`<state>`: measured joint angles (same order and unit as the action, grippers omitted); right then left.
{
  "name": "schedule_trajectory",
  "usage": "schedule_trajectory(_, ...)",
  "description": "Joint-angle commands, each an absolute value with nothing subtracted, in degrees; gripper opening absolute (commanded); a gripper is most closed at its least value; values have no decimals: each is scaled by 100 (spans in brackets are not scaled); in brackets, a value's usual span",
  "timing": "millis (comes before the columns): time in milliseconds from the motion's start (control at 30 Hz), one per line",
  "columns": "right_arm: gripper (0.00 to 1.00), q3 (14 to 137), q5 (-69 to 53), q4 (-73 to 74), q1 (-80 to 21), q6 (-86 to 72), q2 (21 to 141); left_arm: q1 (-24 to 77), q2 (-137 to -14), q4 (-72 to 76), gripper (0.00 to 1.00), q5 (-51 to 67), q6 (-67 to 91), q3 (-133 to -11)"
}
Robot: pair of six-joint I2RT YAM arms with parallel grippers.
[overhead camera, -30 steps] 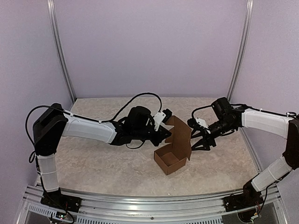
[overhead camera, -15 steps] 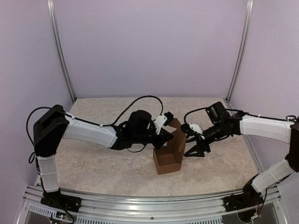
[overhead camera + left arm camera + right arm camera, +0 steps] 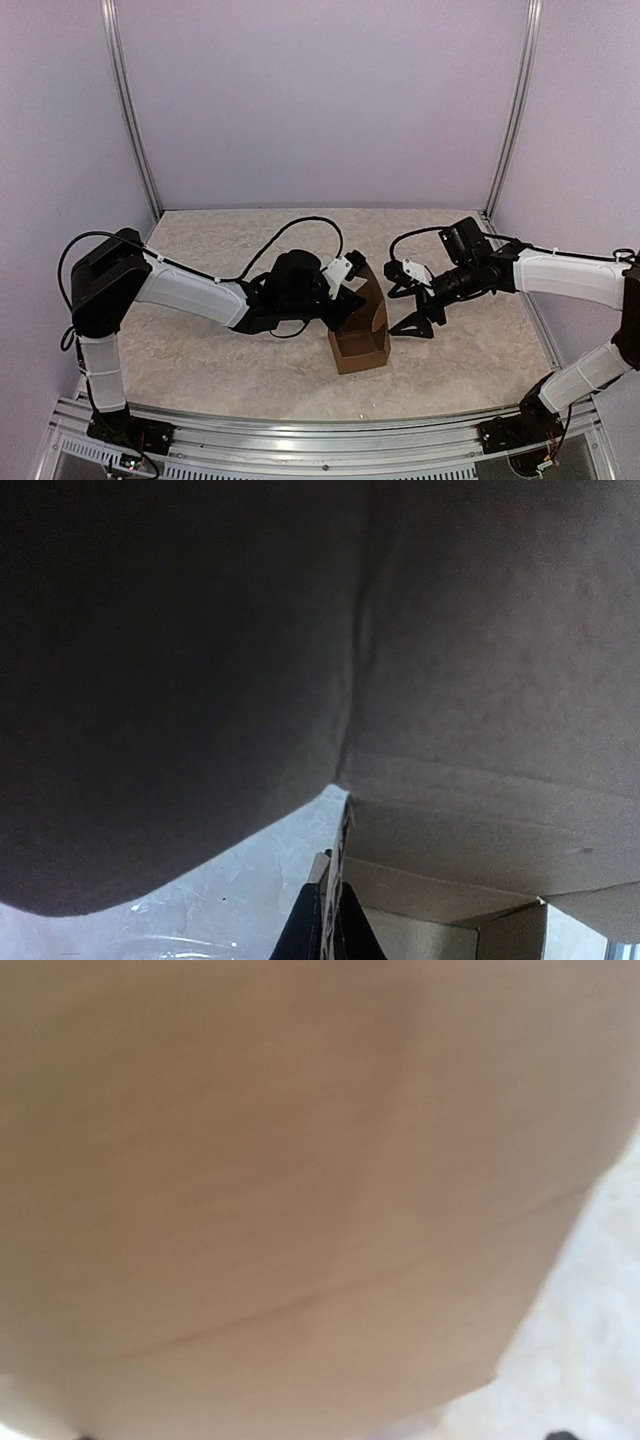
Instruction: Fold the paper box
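The paper box (image 3: 364, 326), plain brown cardboard, stands on the table between both arms, its lid flap standing up above the body. My left gripper (image 3: 345, 303) reaches in from the left. In the left wrist view this gripper (image 3: 328, 922) is shut on a thin wall edge of the box (image 3: 480, 680), whose flap darkens most of that view. My right gripper (image 3: 407, 307) sits just right of the box, jaws spread wide, nothing between them. Close-up blurred cardboard (image 3: 300, 1180) fills the right wrist view and hides the fingers there.
The beige mottled table (image 3: 200, 360) is walled by purple panels with metal uprights (image 3: 130, 110) at the back corners. A metal rail (image 3: 300, 440) runs along the near edge. A black cable (image 3: 300, 222) arcs above the left arm.
The box's tall flap still stands up above the open body. My right gripper moved left toward the box and spread wider. My left gripper stayed shut on the box and shifted slightly lower.
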<state>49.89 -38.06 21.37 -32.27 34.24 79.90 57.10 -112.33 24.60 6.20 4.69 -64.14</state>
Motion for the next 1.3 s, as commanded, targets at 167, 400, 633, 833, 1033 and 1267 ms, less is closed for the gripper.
schedule_trajectory(167, 100, 4753, -3407, 2339, -3617, 3823, 7542, 5673, -11019, 2490, 5, 206, 471, -6094)
schedule_trajectory(400, 100, 4935, -2977, 1486, -3735, 2940, 7960, 5686, -11030, 2628, 4, 252, 566, -6047)
schedule_trajectory(633, 100, 5065, -2772, 1357, -3746, 2650, 8282, 5700, -10961, 2743, 4, 202, 589, -5911)
schedule_trajectory(833, 100, 4954, -2747, 1321, -3744, 2750, 8287, 5734, -10928, 2991, 3, 232, 581, -5721)
schedule_trajectory(1033, 100, 4727, -2330, 1296, -3933, 3285, 7942, 5777, -10817, 3363, 3, 128, 563, -5326)
schedule_trajectory(1267, 100, 4704, -1722, 1294, -4259, 3657, 7814, 5818, -10675, 4057, 3, 26, 537, -4670)
